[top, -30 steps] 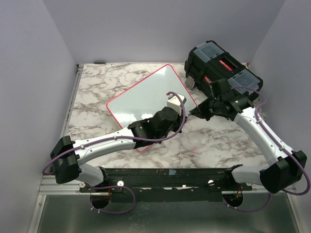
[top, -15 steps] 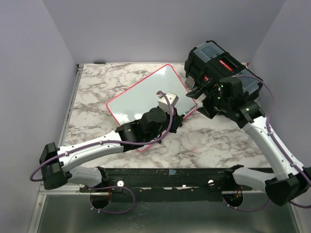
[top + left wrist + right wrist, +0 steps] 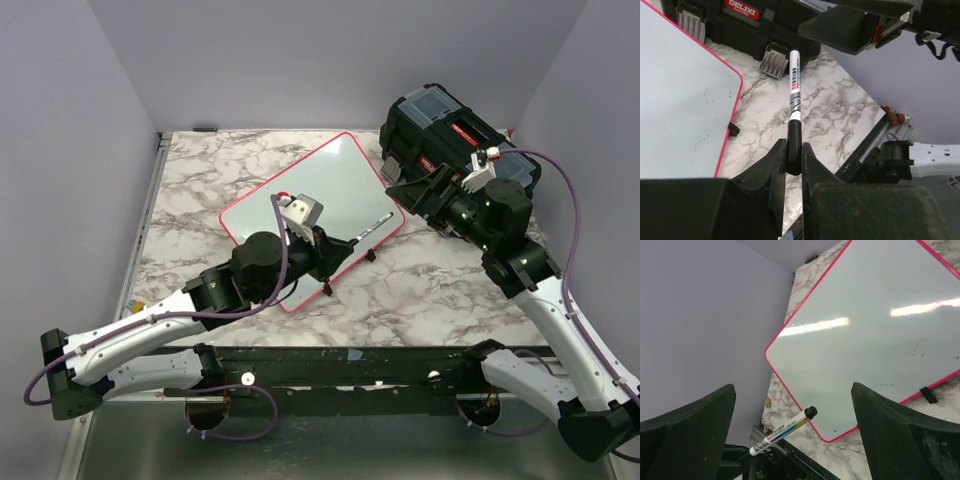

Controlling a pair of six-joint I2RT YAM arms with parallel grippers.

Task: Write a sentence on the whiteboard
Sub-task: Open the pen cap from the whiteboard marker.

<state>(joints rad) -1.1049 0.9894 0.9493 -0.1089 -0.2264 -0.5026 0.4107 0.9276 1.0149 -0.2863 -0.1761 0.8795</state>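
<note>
The whiteboard [image 3: 300,190] lies tilted on the marble table, white with a red-pink rim. Apart from a few faint specks it is blank; the sentence does not show on it. My left gripper [image 3: 335,262] hovers over the board's near right corner, shut on the black end of a white marker [image 3: 372,228]. In the left wrist view the marker [image 3: 794,95] sticks straight out of the gripper [image 3: 793,150] toward the toolbox. My right gripper [image 3: 415,195] hangs open beside the toolbox, holding nothing. The right wrist view looks down between its gripper [image 3: 792,390] at the whiteboard [image 3: 865,340] and the marker [image 3: 785,432].
A black toolbox [image 3: 450,130] with red labels stands at the back right, close behind the right gripper; its front shows in the left wrist view [image 3: 740,20]. A small black clip [image 3: 733,129] sits at the board's near edge. Purple walls close in both sides.
The right gripper has opened wide and drawn back up toward the toolbox. The left arm has pulled back to the left, carrying the marker over the board's near corner.
</note>
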